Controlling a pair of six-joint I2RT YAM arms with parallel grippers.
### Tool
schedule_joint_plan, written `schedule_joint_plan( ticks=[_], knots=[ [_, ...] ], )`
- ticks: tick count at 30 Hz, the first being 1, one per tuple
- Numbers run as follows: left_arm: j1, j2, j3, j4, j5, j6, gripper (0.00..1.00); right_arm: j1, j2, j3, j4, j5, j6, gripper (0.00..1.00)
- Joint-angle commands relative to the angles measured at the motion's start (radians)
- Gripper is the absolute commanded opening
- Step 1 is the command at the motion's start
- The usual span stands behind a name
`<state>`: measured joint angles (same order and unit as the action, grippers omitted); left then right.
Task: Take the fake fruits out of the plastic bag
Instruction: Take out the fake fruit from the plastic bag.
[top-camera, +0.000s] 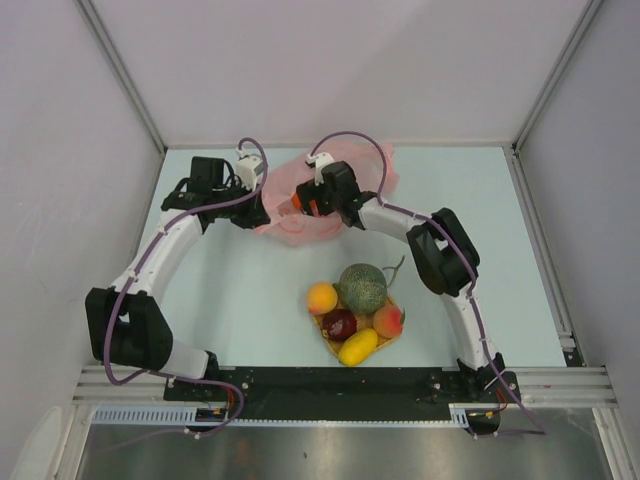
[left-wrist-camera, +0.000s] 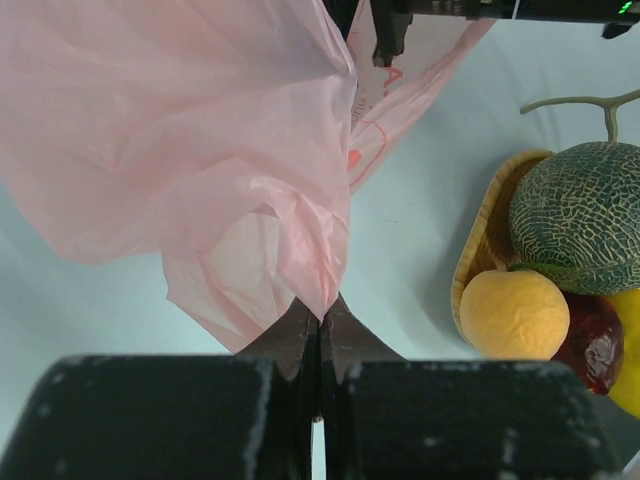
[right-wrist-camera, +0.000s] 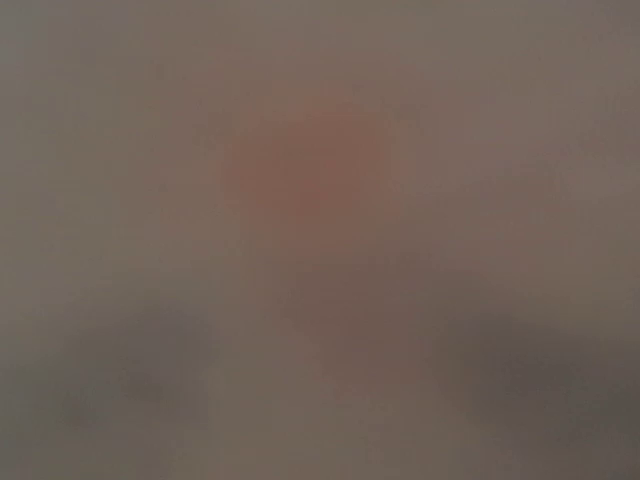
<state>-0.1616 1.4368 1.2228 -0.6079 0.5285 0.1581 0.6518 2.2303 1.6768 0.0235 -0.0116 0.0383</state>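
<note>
Plainly pinching a fold of the thin translucent pink plastic carrier bag (left-wrist-camera: 200, 150) with the left gripper (left-wrist-camera: 320, 322), jaws pressed together on the film. The right gripper (top-camera: 303, 205) is wide open: pushed into the bag from the right, with its wrist view fogged to a pinkish-grey blur and one reddish smudge, perhaps a fruit, perhaps not. Finds the bag at the far middle of the pale blue-green table (top-camera: 230, 290), crumpled and partly lifted between the two wrists.

Expect almost no weight from the bag itself: limp, crinkly, slippery film, sure to sag, cling and drape over a lens, and easy to tear if dragged against a load. Best taken by an edge fold or a handle loop and held high to keep the mouth open.

Already out, near and central, in a shallow woven orange-tan basket (left-wrist-camera: 478, 240): large green netted melon (top-camera: 362, 287) with a dry curled stem, round matte orange-yellow fruit (top-camera: 322, 298) at its left, glossy dark red apple (top-camera: 339, 323), blushed peach (top-camera: 388, 320) at the right, smooth long yellow fruit (top-camera: 358, 346) nearest. Judge all of them hard hollow plastic: light, rigid, rounded, apt to roll or squirt from narrow fingers. Best gripped across the widest part, the melon only with jaws fully spread. Cannot tell of any fruit left inside the bag.
</note>
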Motion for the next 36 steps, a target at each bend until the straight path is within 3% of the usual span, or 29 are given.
schedule_joint_plan(
  ticks=[1, 14, 19, 21, 24, 27, 36],
  knots=[
    [-0.006, -0.007, 0.012, 0.03, 0.037, -0.025, 0.0, 0.002, 0.029, 0.05, 0.038, 0.021, 0.08, 1.0],
    [-0.024, -0.015, -0.016, 0.028, 0.059, -0.043, 0.0, -0.017, 0.167, 0.185, 0.108, -0.079, 0.094, 1.0],
    [-0.039, -0.013, -0.011, 0.022, 0.059, -0.051, 0.0, -0.024, 0.259, 0.324, 0.019, -0.067, 0.13, 0.96],
    [-0.044, -0.015, -0.006, 0.025, 0.057, -0.054, 0.0, -0.029, 0.267, 0.336, 0.03, -0.064, 0.135, 0.87],
    [-0.044, -0.016, -0.005, 0.031, 0.045, -0.054, 0.0, -0.038, 0.272, 0.34, 0.035, -0.074, 0.141, 0.63],
    [-0.042, -0.015, -0.008, 0.033, 0.034, -0.048, 0.0, -0.046, 0.272, 0.337, 0.033, -0.099, 0.146, 0.48],
    [-0.024, -0.018, -0.042, 0.046, -0.002, -0.04, 0.0, -0.076, 0.172, 0.262, 0.03, -0.189, 0.114, 0.36]
  ],
)
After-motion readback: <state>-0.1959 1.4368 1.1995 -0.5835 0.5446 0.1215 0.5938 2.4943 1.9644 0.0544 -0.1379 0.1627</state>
